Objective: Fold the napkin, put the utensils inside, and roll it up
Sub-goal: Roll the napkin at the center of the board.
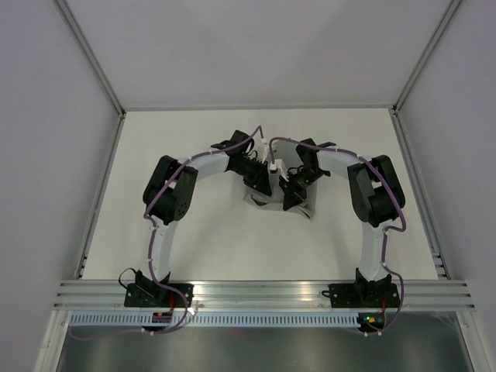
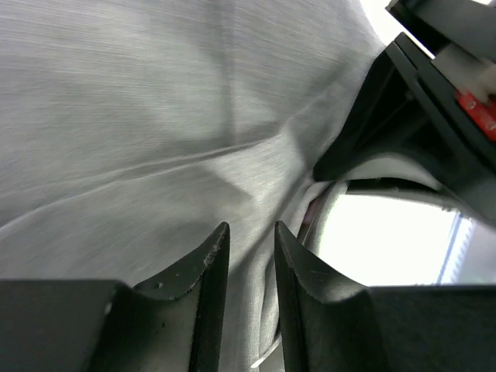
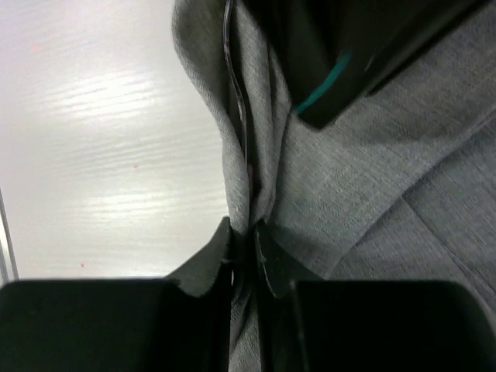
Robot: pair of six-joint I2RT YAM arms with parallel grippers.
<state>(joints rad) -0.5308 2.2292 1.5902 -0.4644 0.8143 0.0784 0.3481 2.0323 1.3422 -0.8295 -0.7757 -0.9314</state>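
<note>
- My right claw (image 3: 242, 232), nearest in its wrist view, is clenched on a bunched ridge of the napkin (image 3: 349, 194).
- That ridge runs straight away from the fingertips, its long axis in line with the claw. Bare table (image 3: 101, 155) lies alongside it.
- My left claw (image 2: 252, 229) hangs close over the same cloth, jaws a little apart, gripping nothing that I can see.
- The napkin is mid-grey, finely woven, creased and heaped at the table's centre between my 2 arms.
- A pinkish sliver in a farther fold may be the fork (image 2: 311, 211), but too little shows to be sure.
</note>
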